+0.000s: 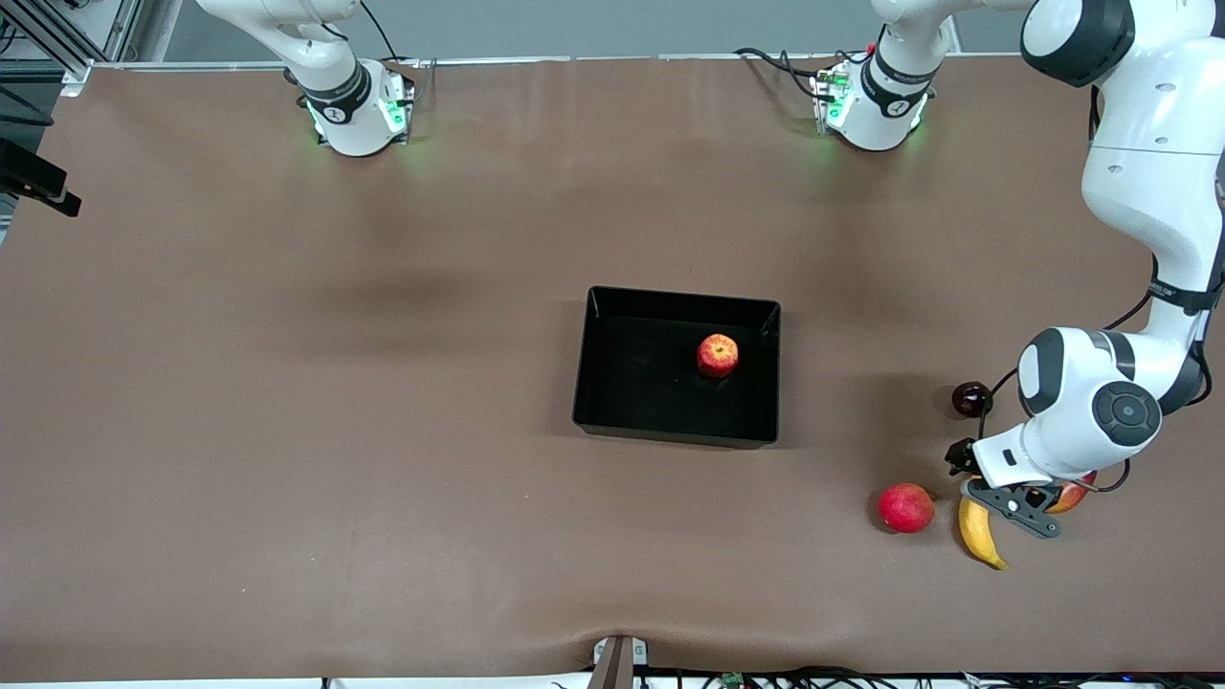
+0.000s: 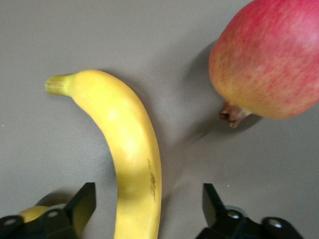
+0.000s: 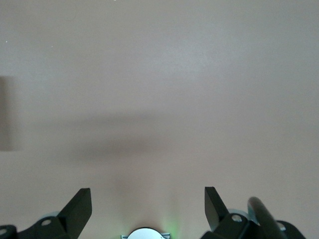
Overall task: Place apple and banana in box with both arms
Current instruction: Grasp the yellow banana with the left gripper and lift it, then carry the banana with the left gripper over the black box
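The apple [image 1: 718, 355] lies in the black box [image 1: 612, 421] at the table's middle. The banana [image 1: 981, 534] lies on the table toward the left arm's end, nearer to the front camera than the box. My left gripper [image 1: 1002, 505] is low over the banana's upper part, open and empty. In the left wrist view the banana [image 2: 132, 149] runs between the open fingers of the left gripper [image 2: 147, 191], with a gap on each side. My right gripper [image 3: 147, 194] is open and empty over bare table near its own base; the front view shows its fingers at the left edge.
A pinkish-red round fruit [image 1: 905, 507] lies beside the banana, toward the box; it also shows in the left wrist view [image 2: 269, 59]. A red-yellow mango [image 1: 1072, 495] lies partly under the left arm. A small dark fruit [image 1: 971, 398] lies farther from the front camera.
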You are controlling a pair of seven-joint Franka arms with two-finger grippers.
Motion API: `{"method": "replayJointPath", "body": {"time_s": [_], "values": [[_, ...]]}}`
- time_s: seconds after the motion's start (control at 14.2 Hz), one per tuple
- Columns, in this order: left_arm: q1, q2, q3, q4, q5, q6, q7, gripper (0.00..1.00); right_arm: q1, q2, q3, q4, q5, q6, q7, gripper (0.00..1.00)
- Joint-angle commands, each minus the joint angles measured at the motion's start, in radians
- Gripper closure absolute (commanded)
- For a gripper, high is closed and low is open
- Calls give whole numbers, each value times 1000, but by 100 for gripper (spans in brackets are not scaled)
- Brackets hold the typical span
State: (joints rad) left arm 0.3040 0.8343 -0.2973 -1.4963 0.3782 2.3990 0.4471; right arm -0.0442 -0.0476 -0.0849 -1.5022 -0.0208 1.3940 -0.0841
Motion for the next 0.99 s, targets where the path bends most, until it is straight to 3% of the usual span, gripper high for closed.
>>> {"method": "replayJointPath", "body": {"time_s": [0.0,0.07,0.14,0.35,0.56,0.78,0.92], "values": [[6,9,-11,21,25,3,8,64,-23,2,11,8,12,-12,-9,0],[6,5,-10,21,28,3,15,93,-25,2,10,8,12,-12,-9,0],[6,0,-11,21,27,3,13,100,-25,2,10,8,12,-12,-9,0],[10,-43,-20,18,33,-18,39,100,-26,2,10,8,12,-12,-9,0],[9,-159,-43,16,18,-125,104,100,-26,2,10,7,12,-12,-9,0],[6,-272,-126,10,11,-265,87,100,-31,2,8,7,13,-13,-9,0],[6,-337,-196,8,-16,-351,-26,100,-37,3,10,5,13,-12,-9,0]]}}
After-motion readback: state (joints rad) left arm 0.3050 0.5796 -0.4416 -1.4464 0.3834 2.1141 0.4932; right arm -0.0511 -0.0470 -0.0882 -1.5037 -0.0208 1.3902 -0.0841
